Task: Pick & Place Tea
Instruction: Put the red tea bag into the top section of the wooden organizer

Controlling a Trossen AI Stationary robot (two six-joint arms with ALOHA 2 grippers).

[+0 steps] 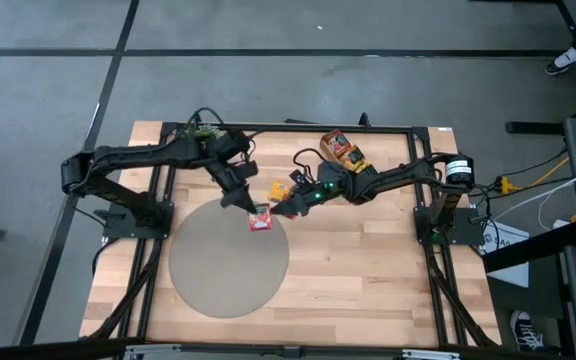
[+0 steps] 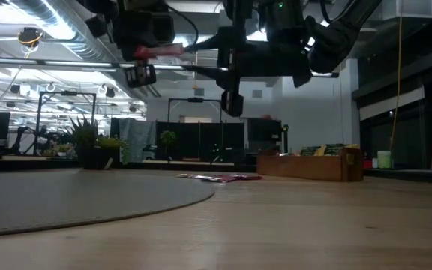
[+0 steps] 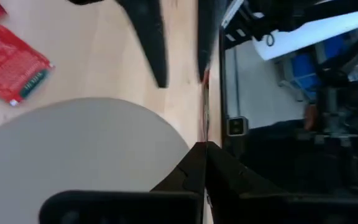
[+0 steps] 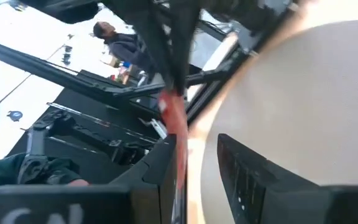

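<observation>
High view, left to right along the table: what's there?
Grey round mat → left gripper → red tea sachet → right gripper → wooden tray.

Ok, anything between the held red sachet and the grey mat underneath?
Nothing visible. The left claw holds the red sachet in the air by the grey mat edge. The right claw sits alongside, open, not beneath.
</observation>
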